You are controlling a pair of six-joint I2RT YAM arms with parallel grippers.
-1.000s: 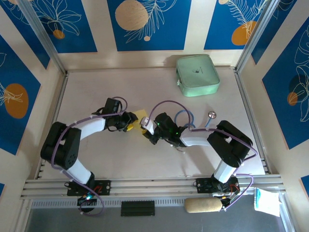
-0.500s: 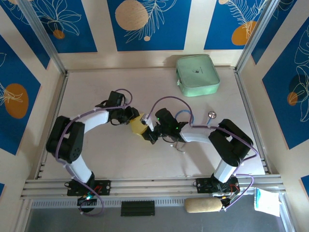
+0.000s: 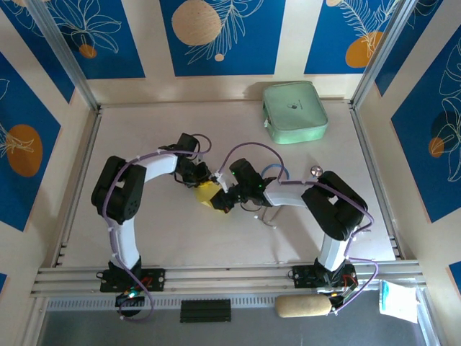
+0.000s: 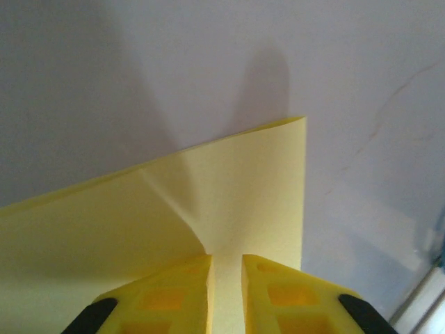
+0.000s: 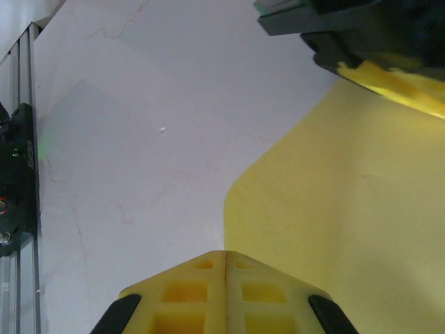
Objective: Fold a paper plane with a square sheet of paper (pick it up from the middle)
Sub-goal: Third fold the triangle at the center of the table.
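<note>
Yellow paper, the thin square sheet [image 3: 206, 193], was held up just off the pale table [image 3: 144, 216] at its middle, between the two claws. The left gripper [image 4: 226, 259] had been narrowed from half open to a slim gap with the sheet's edge inside it, so a second grip looked nearly made. The right gripper [image 5: 224, 254] was kept fully closed, apparently on the sheet's other side, and the left arm had been swung further inward than a second before.

no text, label or number can be read anywhere.
</note>
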